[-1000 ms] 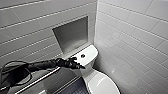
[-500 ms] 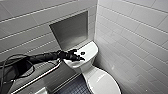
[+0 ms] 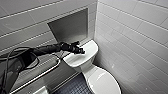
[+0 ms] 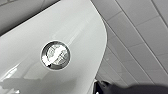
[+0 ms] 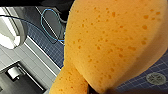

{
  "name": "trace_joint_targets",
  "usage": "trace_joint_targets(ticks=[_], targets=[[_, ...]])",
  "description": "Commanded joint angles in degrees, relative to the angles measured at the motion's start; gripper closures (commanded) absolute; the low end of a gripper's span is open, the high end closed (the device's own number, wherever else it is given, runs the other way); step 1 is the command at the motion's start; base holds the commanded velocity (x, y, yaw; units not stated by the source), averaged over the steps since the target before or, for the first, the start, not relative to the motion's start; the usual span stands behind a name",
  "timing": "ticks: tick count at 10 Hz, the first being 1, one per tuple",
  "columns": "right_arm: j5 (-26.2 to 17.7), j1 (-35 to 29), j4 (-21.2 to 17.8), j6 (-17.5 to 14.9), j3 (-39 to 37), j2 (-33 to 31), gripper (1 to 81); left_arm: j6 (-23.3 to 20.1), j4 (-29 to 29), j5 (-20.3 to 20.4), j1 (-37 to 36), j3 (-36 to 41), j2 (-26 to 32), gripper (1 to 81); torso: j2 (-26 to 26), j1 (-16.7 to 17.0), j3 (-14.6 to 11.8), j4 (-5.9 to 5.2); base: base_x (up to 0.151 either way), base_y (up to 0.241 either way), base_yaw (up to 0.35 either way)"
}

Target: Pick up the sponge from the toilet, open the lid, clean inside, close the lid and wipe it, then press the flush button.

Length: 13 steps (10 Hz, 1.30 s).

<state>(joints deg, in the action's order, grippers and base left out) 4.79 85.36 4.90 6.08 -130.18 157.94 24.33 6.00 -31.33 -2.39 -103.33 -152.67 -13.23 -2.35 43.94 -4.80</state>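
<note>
I saw the lid (image 3: 103, 81) down, sponge (image 5: 112, 45) clenched in right hand (image 5: 96, 90), left hand (image 3: 79, 50) over flush button (image 4: 55, 55), grip unclear; only the flush remained.

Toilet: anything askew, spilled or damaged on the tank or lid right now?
Nothing stands out. On the toilet the lid is down and straight, the tank top looks clean and unbroken, and the flush button sits centred in it. The left end effector is over the tank top. The sponge looks whole.

Standing on dark tiled floor (image 3: 75, 87): white toilet (image 3: 101, 80), lid down; round drain (image 5: 155, 78) sitting in tiles.
</note>
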Motion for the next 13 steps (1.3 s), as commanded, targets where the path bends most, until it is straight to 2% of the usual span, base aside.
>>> trace_joint_targets(ticks=[1,8,10,11,13], targets=[[-4.70,1.45,-0.59,0.16,0.64,-0.32,81.1,0.80,0.33,-2.42,-9.16,-1.52,-0.70,81.1,0.00,0.00,0.00,0.00,0.000,0.000,0.000],[-4.70,1.62,-0.68,0.16,0.74,-0.14,81.1,0.80,-5.47,-3.65,-10.66,-14.44,-9.32,81.1,0.00,0.00,0.00,0.00,0.000,0.000,0.000],[-4.53,1.88,-0.68,0.16,0.64,0.21,81.1,0.80,-7.14,-4.79,-11.10,-17.34,-11.07,81.1,0.02,0.00,2.90,0.00,0.000,0.000,0.000],[-4.53,1.88,-0.60,0.16,0.56,0.21,81.1,0.80,-8.10,-5.14,-11.45,-18.93,-11.96,81.1,0.02,0.00,0.44,0.00,0.000,0.000,0.000],[-4.53,2.05,-0.59,0.16,0.47,0.21,81.1,0.80,-9.16,-5.32,-12.15,-21.39,-12.66,81.1,0.04,0.00,1.07,0.00,0.000,0.000,0.000]])
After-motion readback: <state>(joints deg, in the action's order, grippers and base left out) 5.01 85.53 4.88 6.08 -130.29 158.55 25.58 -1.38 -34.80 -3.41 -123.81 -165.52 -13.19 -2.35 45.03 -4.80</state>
